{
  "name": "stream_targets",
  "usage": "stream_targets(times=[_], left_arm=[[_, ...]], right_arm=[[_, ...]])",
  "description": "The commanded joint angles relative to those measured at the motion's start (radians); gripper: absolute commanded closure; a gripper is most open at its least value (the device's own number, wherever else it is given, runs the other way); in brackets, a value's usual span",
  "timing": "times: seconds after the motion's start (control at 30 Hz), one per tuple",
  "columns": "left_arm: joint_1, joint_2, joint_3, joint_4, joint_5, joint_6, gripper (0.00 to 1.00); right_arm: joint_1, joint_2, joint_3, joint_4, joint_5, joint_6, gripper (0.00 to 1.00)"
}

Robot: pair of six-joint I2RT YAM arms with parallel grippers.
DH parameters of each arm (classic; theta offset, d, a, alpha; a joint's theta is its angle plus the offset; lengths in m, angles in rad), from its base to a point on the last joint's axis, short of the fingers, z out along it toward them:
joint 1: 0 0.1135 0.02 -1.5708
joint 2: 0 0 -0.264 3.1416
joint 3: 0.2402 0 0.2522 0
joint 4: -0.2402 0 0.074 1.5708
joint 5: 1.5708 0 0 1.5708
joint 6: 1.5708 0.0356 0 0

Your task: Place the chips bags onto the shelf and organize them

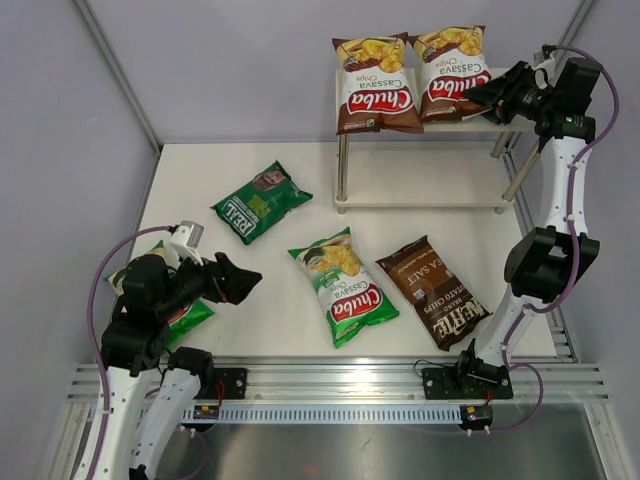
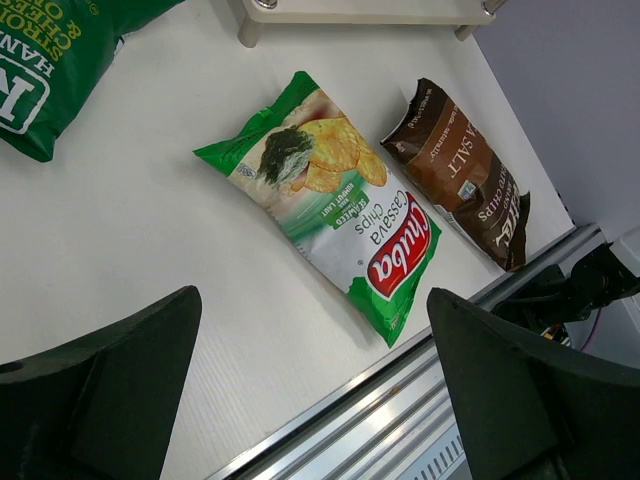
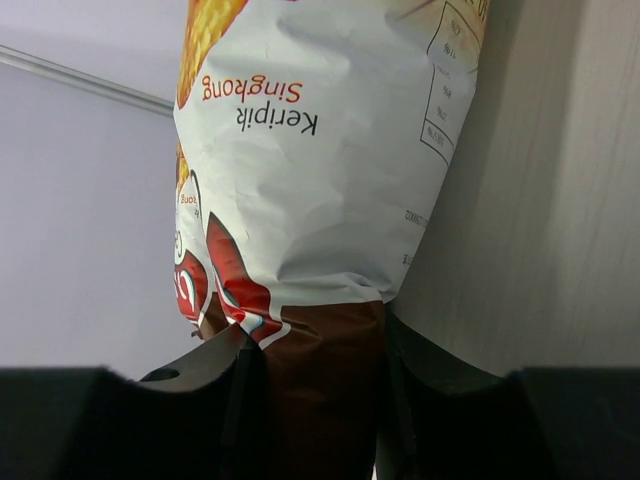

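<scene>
The shelf [image 1: 430,182] stands at the back right. Two brown Chuba bags stand side by side on its top board, one on the left [image 1: 376,86] and one on the right [image 1: 452,72]. My right gripper [image 1: 497,95] is opening around the right brown bag's bottom edge [image 3: 320,190], with the jaws letting go of the dark brown strip. My left gripper [image 1: 243,280] is open and empty above the table's near left, its fingers [image 2: 110,390] wide apart. On the table lie a dark-green REAL bag [image 1: 260,201], a light-green Chuba bag [image 1: 345,287] and a dark-brown Kettle bag [image 1: 432,293]. A second light-green bag [image 1: 185,318] lies mostly hidden under my left arm.
The shelf's lower board holds nothing. The metal rail [image 1: 350,378] runs along the table's near edge. Grey walls close in the left, right and back sides. The right arm's elbow [image 1: 548,260] hangs over the table's right edge next to the Kettle bag.
</scene>
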Motion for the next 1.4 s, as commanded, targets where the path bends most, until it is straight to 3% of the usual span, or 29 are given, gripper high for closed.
stream_targets(times=[0.0, 0.17, 0.3, 0.47, 0.73, 0.9, 1.2, 1.33, 1.37], left_arm=[[-0.005, 0.009, -0.006, 0.055, 0.041, 0.015, 0.01], [-0.005, 0.017, -0.007, 0.058, 0.048, 0.015, 0.01], [-0.005, 0.02, -0.006, 0.058, 0.048, 0.015, 0.01], [-0.005, 0.014, -0.007, 0.055, 0.046, 0.015, 0.01], [-0.005, 0.015, -0.009, 0.058, 0.046, 0.015, 0.01], [-0.005, 0.011, -0.009, 0.056, 0.041, 0.014, 0.01], [-0.005, 0.041, 0.013, 0.047, 0.017, 0.008, 0.01], [-0.005, 0.078, 0.01, 0.116, 0.043, -0.073, 0.01], [-0.006, 0.104, 0.007, 0.139, 0.063, -0.097, 0.01]], right_arm=[[0.015, 0.005, 0.044, -0.054, -0.042, -0.031, 0.57], [0.017, 0.002, 0.038, -0.068, -0.048, -0.056, 0.55], [0.014, -0.016, 0.04, -0.09, -0.007, -0.069, 0.42], [0.001, -0.042, 0.034, -0.105, 0.057, -0.056, 0.14], [-0.046, -0.113, 0.017, -0.192, 0.143, -0.12, 0.11], [-0.052, -0.13, 0.069, -0.342, 0.258, -0.223, 0.12], [-0.052, -0.226, 0.061, -0.448, 0.496, -0.324, 0.15], [-0.057, -0.274, 0.081, -0.473, 0.489, -0.338, 0.09], [-0.055, -0.32, 0.063, -0.472, 0.493, -0.345, 0.01]])
